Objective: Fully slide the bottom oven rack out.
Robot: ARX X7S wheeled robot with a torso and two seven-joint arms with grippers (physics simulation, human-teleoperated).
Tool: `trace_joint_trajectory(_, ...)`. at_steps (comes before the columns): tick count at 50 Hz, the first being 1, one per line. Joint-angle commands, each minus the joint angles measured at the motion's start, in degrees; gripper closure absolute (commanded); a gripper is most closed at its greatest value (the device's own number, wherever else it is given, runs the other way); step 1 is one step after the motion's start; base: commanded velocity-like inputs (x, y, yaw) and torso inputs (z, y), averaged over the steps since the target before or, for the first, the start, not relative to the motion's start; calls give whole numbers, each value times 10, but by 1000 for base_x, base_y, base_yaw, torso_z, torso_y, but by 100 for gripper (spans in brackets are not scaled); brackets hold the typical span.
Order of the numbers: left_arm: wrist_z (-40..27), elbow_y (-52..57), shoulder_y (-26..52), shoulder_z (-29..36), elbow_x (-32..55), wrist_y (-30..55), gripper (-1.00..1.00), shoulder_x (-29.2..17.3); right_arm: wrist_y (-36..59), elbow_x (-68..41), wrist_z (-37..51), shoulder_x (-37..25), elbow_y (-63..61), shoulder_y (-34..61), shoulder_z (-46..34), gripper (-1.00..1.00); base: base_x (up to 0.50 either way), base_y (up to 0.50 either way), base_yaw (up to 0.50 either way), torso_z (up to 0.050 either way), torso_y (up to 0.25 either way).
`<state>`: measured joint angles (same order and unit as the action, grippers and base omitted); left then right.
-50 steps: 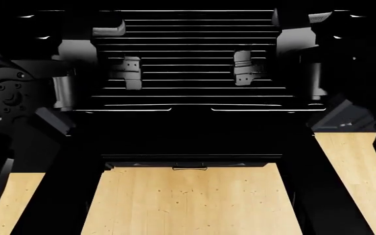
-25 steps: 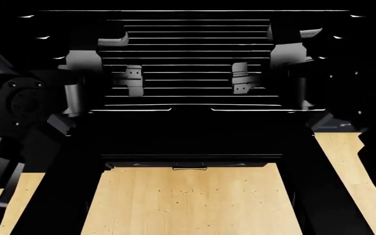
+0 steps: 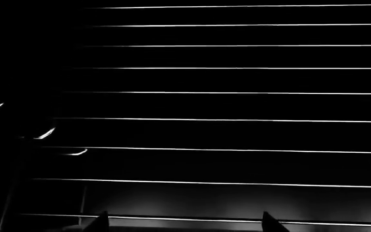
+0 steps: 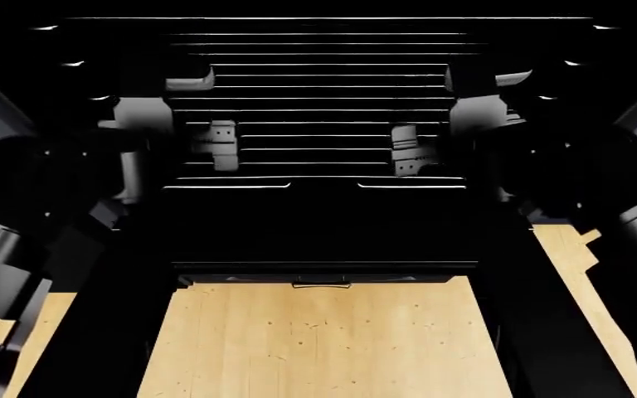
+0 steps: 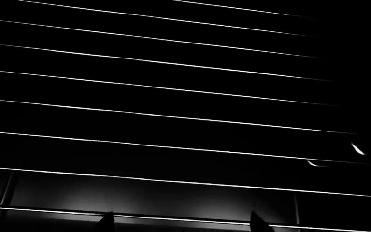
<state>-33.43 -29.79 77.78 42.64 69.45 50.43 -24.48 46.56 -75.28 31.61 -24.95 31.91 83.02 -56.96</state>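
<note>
The bottom oven rack (image 4: 318, 87) is a wide set of thin silvery bars inside the dark oven (image 4: 70, 62); its front rail has a dipped centre notch. My left gripper (image 4: 225, 148) hovers over the rack's left part and my right gripper (image 4: 407, 153) over its right part, both just behind the front rail. In the left wrist view the rack (image 3: 237, 120) fills the frame, and my left gripper (image 3: 184, 223) is open with one bar crossing between its spread tips. The right wrist view shows the same: rack (image 5: 172, 116), right gripper (image 5: 180, 223) open, holding nothing.
The oven door (image 4: 318, 269) lies open and flat below the rack, its handle (image 4: 321, 284) towards me. Light wooden floor (image 4: 318, 340) shows beyond it. My dark arms (image 4: 31, 207) flank the opening on both sides.
Both grippers have moved back over the rack towards its front rail, the right one further. Both arms have shifted. The rack's front rail has stayed at the same place.
</note>
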Motion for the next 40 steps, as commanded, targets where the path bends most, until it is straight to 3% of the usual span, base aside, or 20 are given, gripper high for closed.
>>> trace_joint_trajectory(1,1,-2,-12,8,-6,-2,-100,2,-6,7,-5,1,6,-14,-7,-100,0,0,0,0,0)
trace_joint_trajectory(40,20,-33,-100,39,-35,-43,-100,11,-50,19,-33,4,25,-89,-15,-100,4,0,0,-2,-6)
